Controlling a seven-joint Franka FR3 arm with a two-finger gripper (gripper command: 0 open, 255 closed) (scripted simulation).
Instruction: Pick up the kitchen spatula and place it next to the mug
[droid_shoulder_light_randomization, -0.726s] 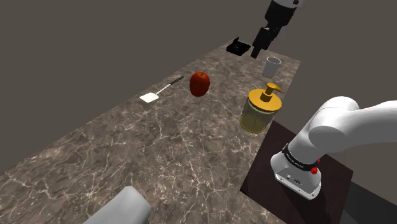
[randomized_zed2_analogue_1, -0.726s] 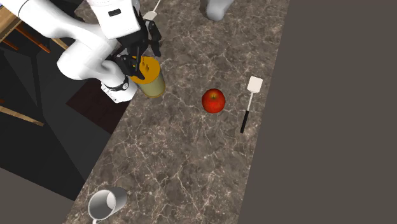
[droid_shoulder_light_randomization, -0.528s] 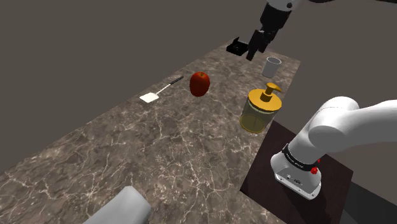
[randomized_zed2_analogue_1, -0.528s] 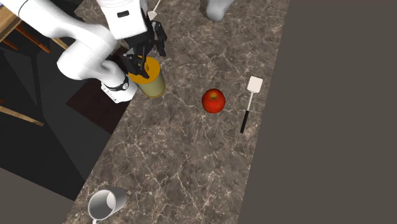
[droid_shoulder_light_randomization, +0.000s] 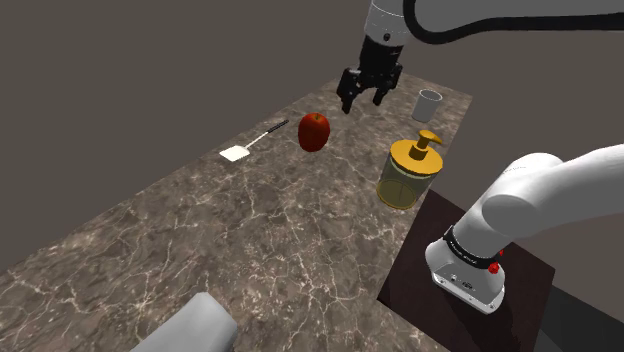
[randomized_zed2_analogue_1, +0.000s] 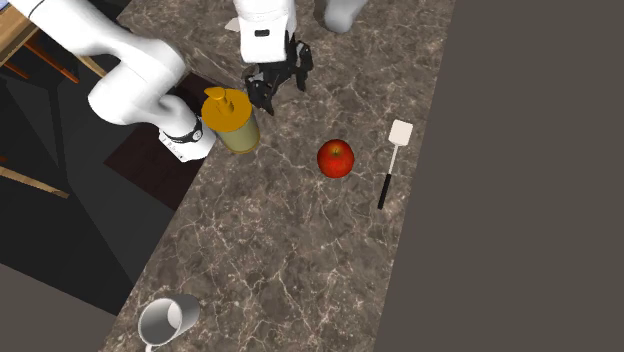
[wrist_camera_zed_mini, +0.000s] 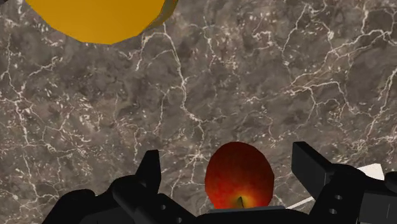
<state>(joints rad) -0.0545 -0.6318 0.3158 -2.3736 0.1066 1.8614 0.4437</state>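
The spatula (droid_shoulder_light_randomization: 255, 141) lies flat on the marble counter near its far edge, white head toward the shoulder view's lower left and black handle pointing at the apple. In the second exterior view the spatula (randomized_zed2_analogue_1: 392, 160) lies right of the red apple (randomized_zed2_analogue_1: 336, 158). The pale mug (droid_shoulder_light_randomization: 428, 104) stands at the counter's far end, and the mug (randomized_zed2_analogue_1: 167, 320) sits at the lower left of the second exterior view. My gripper (droid_shoulder_light_randomization: 362, 98) hangs open and empty in the air, up and right of the apple (droid_shoulder_light_randomization: 314, 130). In the wrist view the gripper (wrist_camera_zed_mini: 230, 162) has its fingers (wrist_camera_zed_mini: 149, 168) apart, with the apple (wrist_camera_zed_mini: 240, 175) far below between them.
A soap dispenser (droid_shoulder_light_randomization: 410, 172) with an orange pump top stands near the stand, between the mug and the arm's base; in the second exterior view the dispenser (randomized_zed2_analogue_1: 230, 118) is just left of my gripper (randomized_zed2_analogue_1: 276, 85). A grey rounded object (droid_shoulder_light_randomization: 195, 325) sits at the counter's near end.
The gripper has swung from beside the mug and over the dispenser toward the shoulder view's left and lower, now close to the apple. It stays open. Nothing on the counter has moved.
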